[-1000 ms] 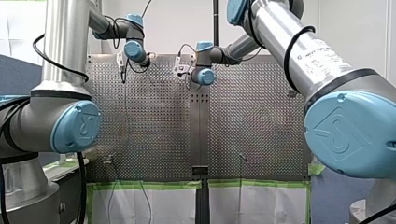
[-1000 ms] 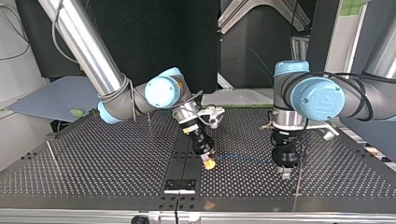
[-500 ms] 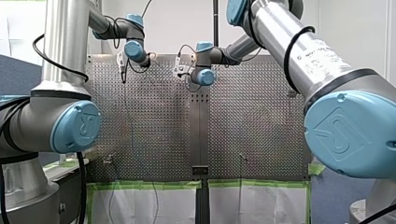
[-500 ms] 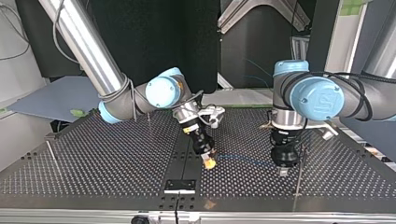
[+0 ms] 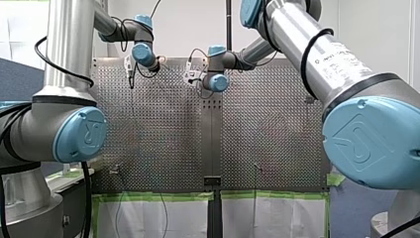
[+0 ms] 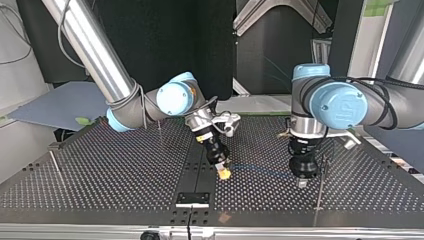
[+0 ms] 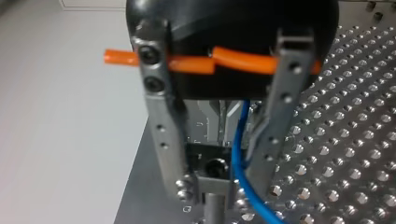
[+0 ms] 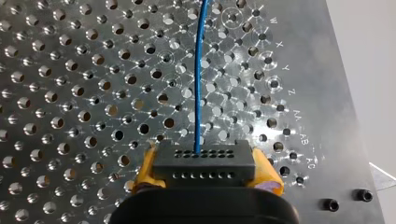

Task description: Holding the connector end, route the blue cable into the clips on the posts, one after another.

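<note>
The blue cable (image 8: 199, 84) leaves a black connector (image 8: 204, 161) that my right tool (image 8: 205, 171) has clamped between its yellow pads (image 8: 267, 173), low over the perforated surface (image 8: 70, 93); only the right wrist view shows this grip. In the top view the cable runs just above the surface from there across to my left tool (image 6: 301, 183), which stands upright just beside a thin post (image 6: 320, 185). The left wrist view adds that its metal fingers (image 7: 166, 130) stand well apart and grip nothing, the cable passing loose between them, nearer one finger. In the front view the cable is too faint to trace.
</note>
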